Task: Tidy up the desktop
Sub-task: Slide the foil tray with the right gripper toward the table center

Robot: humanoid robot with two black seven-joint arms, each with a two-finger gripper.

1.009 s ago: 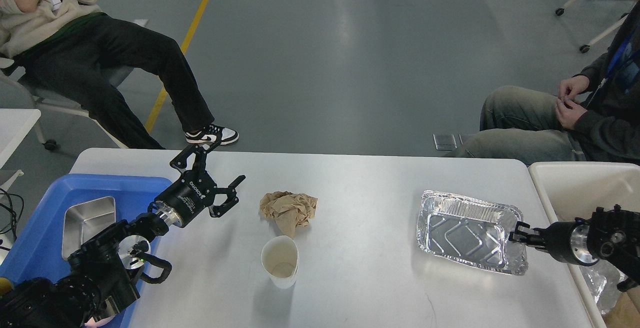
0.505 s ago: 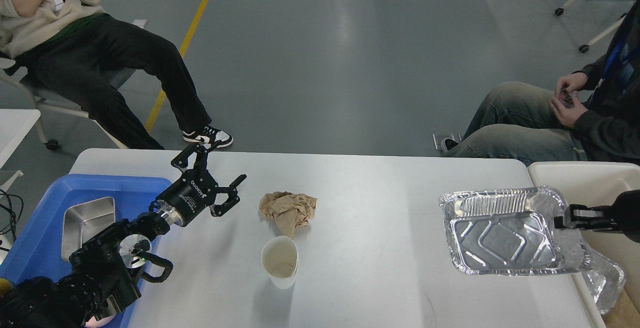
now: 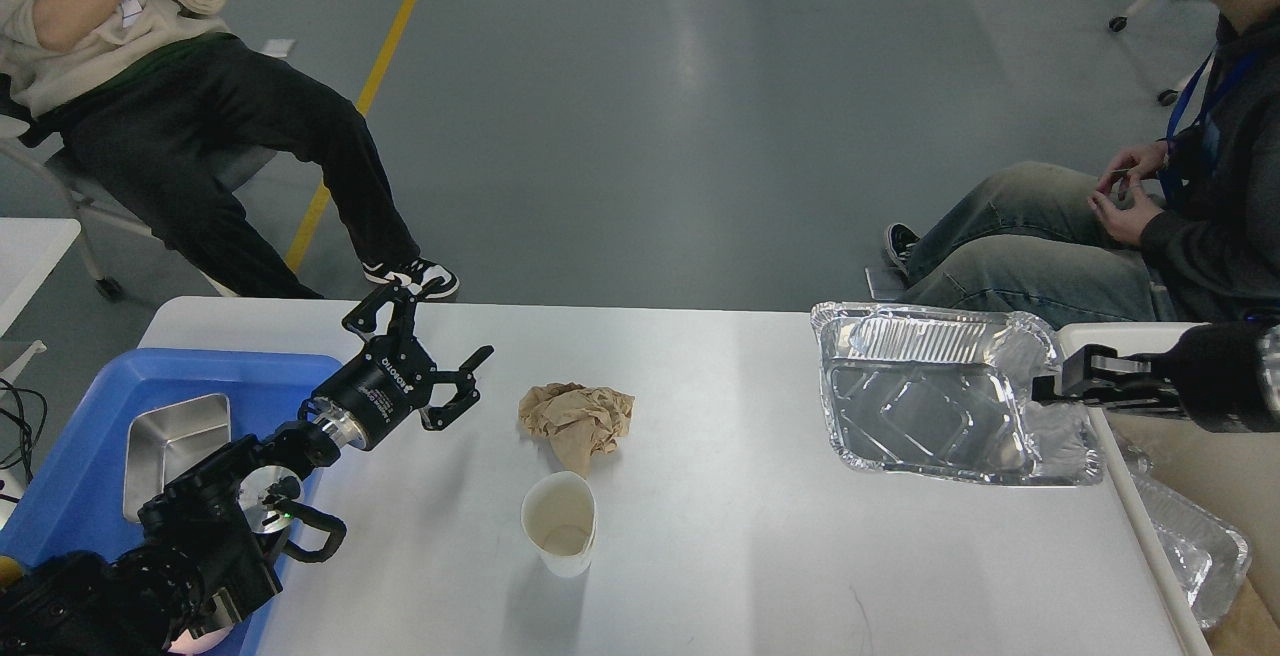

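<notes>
The desktop (image 3: 720, 496), a broad white-grey top with rounded corners, fills the lower half of the head view in front of me. Near its middle lies a crumpled brown paper ball (image 3: 578, 418), and just in front of it stands an upright white paper cup (image 3: 560, 522), the two close together but whether touching I cannot tell. At the right edge, my right gripper (image 3: 1050, 386) is clenched on the rim of a foil tray (image 3: 940, 391), which is tilted with its open side facing me, over the table's far right corner. Beside that edge sits a cream bin (image 3: 1215, 466), with another foil tray (image 3: 1195, 546) lying inside it. On the left end of the top rests a blue plastic tray (image 3: 80, 476) holding a small metal pan (image 3: 175, 446). My left gripper (image 3: 435, 351) hangs above the surface between the blue tray and the paper ball, fingers spread wide and holding nothing. Beyond the table, a seated person in black trousers (image 3: 230, 156) is at the far left and a seated person in jeans (image 3: 1050, 236) at the far right.
</notes>
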